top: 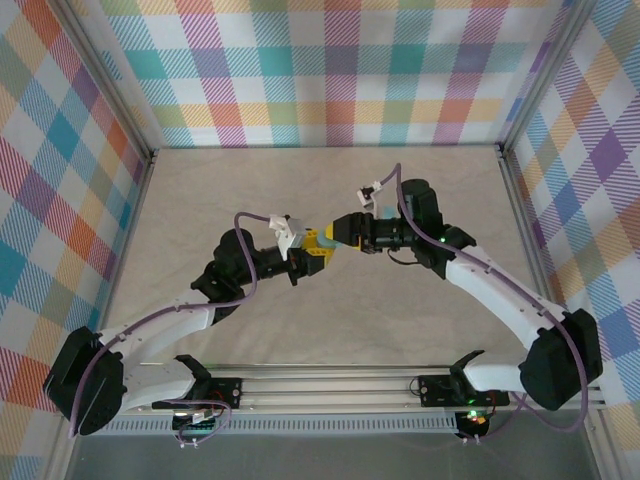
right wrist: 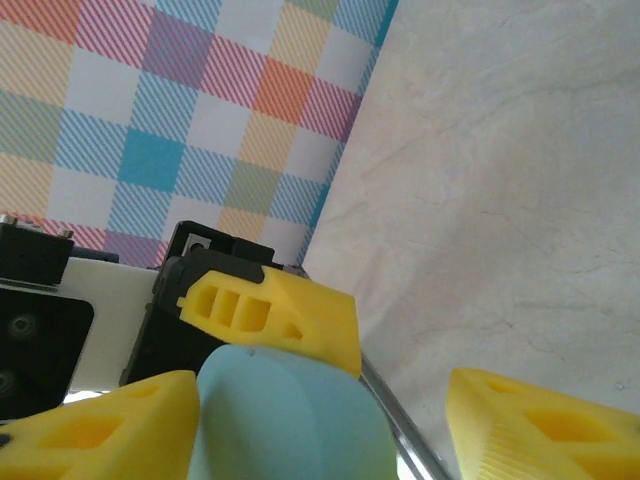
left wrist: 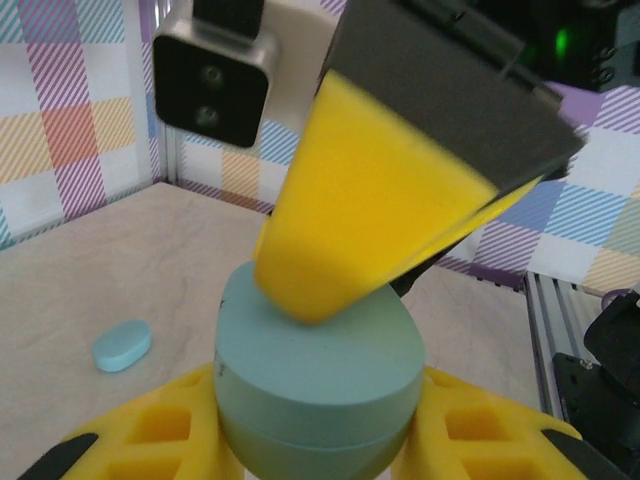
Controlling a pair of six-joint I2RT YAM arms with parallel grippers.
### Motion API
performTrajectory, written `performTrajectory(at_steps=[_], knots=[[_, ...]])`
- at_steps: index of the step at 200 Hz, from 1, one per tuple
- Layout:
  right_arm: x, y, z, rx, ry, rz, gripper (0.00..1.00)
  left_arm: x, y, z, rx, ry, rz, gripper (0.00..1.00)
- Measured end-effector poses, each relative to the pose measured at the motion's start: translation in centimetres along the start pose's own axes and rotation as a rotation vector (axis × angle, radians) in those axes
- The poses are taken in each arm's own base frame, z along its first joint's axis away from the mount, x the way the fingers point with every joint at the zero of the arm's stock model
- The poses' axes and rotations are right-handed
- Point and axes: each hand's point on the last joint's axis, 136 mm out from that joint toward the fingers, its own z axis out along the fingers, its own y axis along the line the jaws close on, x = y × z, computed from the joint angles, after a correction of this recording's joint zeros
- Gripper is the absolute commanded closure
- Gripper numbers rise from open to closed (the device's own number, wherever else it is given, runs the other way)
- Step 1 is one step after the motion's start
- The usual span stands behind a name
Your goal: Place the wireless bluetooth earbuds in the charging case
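The pale desk [top: 250,180] sits inside checked walls [top: 330,70]. The left arm [top: 170,320] and right arm [top: 490,275] reach inward and meet above its middle.

The left fingers [left wrist: 150,430] are closed on the charging case [left wrist: 320,380], a pale blue-green oval held up off the desk with a yellow finger pressed to each side.

The right fingers [right wrist: 100,425] stand well apart and grip nothing. In the right wrist view the case lies against one of them, with a wide gap to the other. From the left wrist view, one right finger comes down at a slant and its tip touches the top of the case.

A small oval piece [left wrist: 122,345], pale blue, lies flat on the desk well apart from the case. It may be one of the earbuds, but the view is too soft to say.
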Motion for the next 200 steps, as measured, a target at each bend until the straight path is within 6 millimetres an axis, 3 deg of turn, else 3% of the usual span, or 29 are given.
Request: performTrajectory(at_steps=[43, 85, 98, 122, 137, 160, 200], knots=[[-0.5, 0.3, 0.2, -0.07, 0.015, 0.076, 0.67, 0.1, 0.4, 0.4, -0.011, -0.009, -0.013, 0.86], [-0.9, 0.3, 0.1, -0.087, 0.001, 0.11, 0.81, 0.1, 0.7, 0.6, -0.021, -0.015, -0.01, 0.81], [-1.0, 0.3, 0.1, -0.089, 0.0, 0.113, 0.84, 0.1, 0.8, 0.6, -0.026, -0.016, -0.008, 0.72], [-1.1, 0.3, 0.2, -0.091, -0.002, 0.121, 0.87, 0.1, 0.9, 0.6, -0.038, -0.014, 0.001, 0.38], [-1.0, 0.2, 0.4, -0.091, 0.004, 0.131, 0.88, 0.3, 1.4, 0.7, -0.067, -0.004, -0.002, 0.01], [-1.5, -0.4, 0.8, -0.066, 0.015, 0.164, 0.89, 0.4, 2.4, 0.4, -0.131, 0.015, 0.004, 0.0], [-4.6, -2.8, 0.9, 0.031, -0.022, 0.167, 0.93, 0.0, 3.9, -1.5, -0.269, 0.037, 0.043, 0.0]])
